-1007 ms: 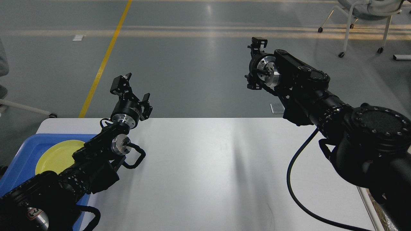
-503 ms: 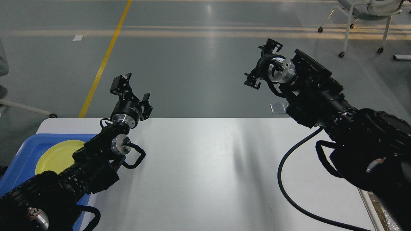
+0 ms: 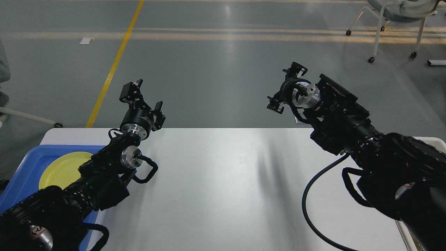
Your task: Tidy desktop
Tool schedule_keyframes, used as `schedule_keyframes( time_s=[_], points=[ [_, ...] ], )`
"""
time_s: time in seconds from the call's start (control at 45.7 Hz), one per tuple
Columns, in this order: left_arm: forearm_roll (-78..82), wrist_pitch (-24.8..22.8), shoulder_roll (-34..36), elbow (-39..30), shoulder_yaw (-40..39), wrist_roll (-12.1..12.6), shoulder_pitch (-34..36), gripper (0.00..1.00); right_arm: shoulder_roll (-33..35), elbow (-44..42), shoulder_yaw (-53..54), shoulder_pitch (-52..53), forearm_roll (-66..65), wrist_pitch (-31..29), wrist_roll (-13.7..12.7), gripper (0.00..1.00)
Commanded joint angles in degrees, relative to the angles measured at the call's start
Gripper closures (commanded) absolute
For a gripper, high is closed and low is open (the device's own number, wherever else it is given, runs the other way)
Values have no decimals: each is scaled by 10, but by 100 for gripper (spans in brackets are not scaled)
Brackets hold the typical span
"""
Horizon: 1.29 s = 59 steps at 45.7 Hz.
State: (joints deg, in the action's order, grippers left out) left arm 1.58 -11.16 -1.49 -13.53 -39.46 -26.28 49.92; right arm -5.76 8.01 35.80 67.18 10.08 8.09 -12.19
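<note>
— Comparing with half a second back, what has changed?

— Mostly the right arm. Its right claw (image 3: 286, 88) has dropped lower and now hangs above the floor just past the far edge of the desk (image 3: 223, 188); before it sat higher. The whole arm has sunk with it, and its black cable (image 3: 306, 209) loops lower over the right part of the desk.

— Is that claw apart or together?

— Apart, with nothing between the fingers; they point away and to the left.

— And the left side?

— Unmoved across all the pictures. The left claw (image 3: 143, 101) sits in the same spot past the far edge of the desk, left of the middle, fingers spread wide and gripping nothing.

— Where is the desk itself?

— Filling the lower middle of the view, white and glossy, with both arms reaching in over it from the two sides. On its left end lies the blue tray (image 3: 24, 167), as before, with the yellow plate (image 3: 61, 169) inside it, partly hidden by the left arm.

— Anything new on the right?

— A pale edge of a bin (image 3: 432, 141) now shows behind the right arm, which covered it earlier.
</note>
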Motion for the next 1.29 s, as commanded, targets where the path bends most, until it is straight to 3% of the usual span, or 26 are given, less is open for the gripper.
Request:
schedule_keyframes(
  time_s=[0.0, 0.219, 0.897, 1.007, 1.182, 1.269],
  points=[
    [0, 0, 0, 0, 0, 0, 0, 0, -3, 2, 1, -14, -1, -3, 15, 0],
    [0, 0, 0, 0, 0, 0, 0, 0, -4, 3, -6, -26, -1, -3, 43, 0],
    [0, 0, 0, 0, 0, 0, 0, 0, -8, 15, -8, -70, 2, -6, 47, 0],
    [0, 0, 0, 0, 0, 0, 0, 0, -8, 17, 3, -74, 5, -16, 92, 0],
    [0, 0, 0, 0, 0, 0, 0, 0, -15, 17, 7, -87, 9, -27, 197, 0],
    [0, 0, 0, 0, 0, 0, 0, 0, -15, 17, 7, -93, 17, -40, 227, 0]
  ],
)
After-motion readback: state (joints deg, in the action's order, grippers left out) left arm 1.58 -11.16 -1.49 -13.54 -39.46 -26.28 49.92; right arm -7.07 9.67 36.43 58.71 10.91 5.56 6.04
